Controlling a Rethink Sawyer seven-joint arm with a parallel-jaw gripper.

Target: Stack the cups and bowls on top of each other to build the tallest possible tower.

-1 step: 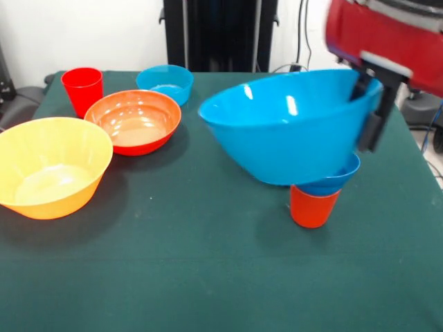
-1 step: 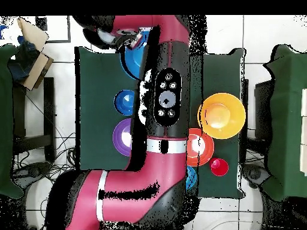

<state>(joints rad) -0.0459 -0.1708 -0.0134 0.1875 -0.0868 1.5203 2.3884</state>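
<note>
Below the claw, an orange cup stands upright on the desk with a small blue bowl on it. The claw grips the rim of the medium blue bowl, tilted, mouth facing up and away from the claw. Only the overhead view shows the purple bowl; the small blue bowl hides the cup there.

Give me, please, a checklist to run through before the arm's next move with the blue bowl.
1. Claw grips the rim of the medium blue plastic bowl: ok.
2. Held bowl level: not ok, it tilts.
3. Small blue plastic bowl seated on the orange plastic cup: ok.
4. Held bowl centred over that base: cannot tell.
5. Red plastic cup and large orange-red plastic bowl well aside: ok.
</note>
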